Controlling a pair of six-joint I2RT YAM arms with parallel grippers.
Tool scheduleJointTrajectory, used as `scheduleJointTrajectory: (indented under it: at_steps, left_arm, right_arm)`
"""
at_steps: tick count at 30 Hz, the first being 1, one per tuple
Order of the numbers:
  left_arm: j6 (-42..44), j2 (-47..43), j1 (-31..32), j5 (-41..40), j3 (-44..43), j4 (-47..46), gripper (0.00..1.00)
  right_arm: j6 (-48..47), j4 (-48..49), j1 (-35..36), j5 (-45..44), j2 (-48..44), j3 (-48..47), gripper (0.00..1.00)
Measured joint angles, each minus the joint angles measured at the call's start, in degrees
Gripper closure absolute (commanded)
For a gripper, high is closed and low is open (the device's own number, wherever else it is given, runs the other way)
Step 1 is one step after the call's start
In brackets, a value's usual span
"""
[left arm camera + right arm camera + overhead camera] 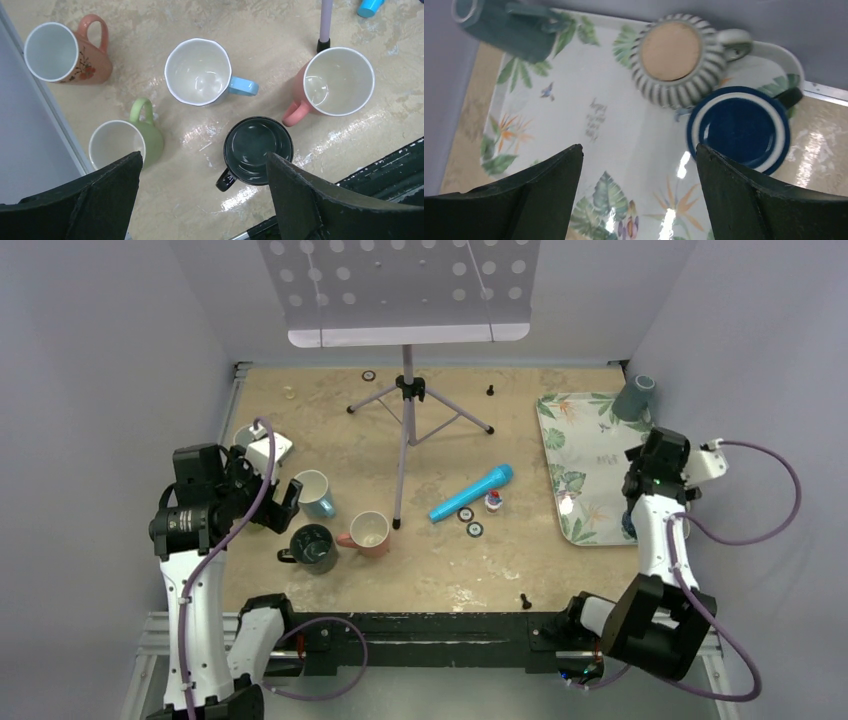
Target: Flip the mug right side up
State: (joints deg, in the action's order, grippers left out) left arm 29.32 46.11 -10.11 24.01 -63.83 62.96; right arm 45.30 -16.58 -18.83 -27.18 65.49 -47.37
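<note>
Left hand: I am holding my left gripper (202,160) above the group of mugs at the left of the table (450,570), fingers spread wide with nothing between them. Five mugs are standing below it, all mouth up: a dark green mug (257,150), a pink mug (340,82), a white mug with a blue handle (200,72), a light green mug (120,142) and a salmon floral mug (60,52). In my judgement none of these needs attention, so this hand is simply waiting clear of them.

Right hand: I am keeping my right gripper (639,150) over the leaf-patterned tray (589,100) at the right of the table, fingers likewise parted and gripping nothing. Two mugs are sitting base up against the tray's right rim: a striped mug (671,60) and, just beside it on the near side, a dark blue mug (738,130). A teal mug (506,22) is resting at the tray's far right corner; I cannot tell its attitude for certain.

Assessment: the task's mug is one of the inverted pair, as yet untouched. The striped one is lying more nearly in line with my open fingers, though I cannot tell which is intended. The wide spread suits taking a mug body from above.
</note>
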Motion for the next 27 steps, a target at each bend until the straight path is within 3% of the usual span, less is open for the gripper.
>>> scheduleJointTrajectory:
  at_steps: [8, 19, 27]
  left_arm:
    - [-0.3, 3.1, 0.0, 2.6, 0.0, 0.6, 0.03]
    - [-0.2, 3.0, 0.0, 4.3, 0.0, 1.0, 0.03]
    - [-0.2, 3.2, 0.0, 4.4, 0.0, 0.9, 0.03]
  right_arm:
    - [7.8, -2.0, -20.9, -1.0, 3.8, 0.8, 0.15]
    - [11.7, 0.2, -27.3, 3.1, 7.5, 4.7, 0.22]
    - [10.7, 4.5, -25.9, 6.1, 10.6, 6.7, 0.31]
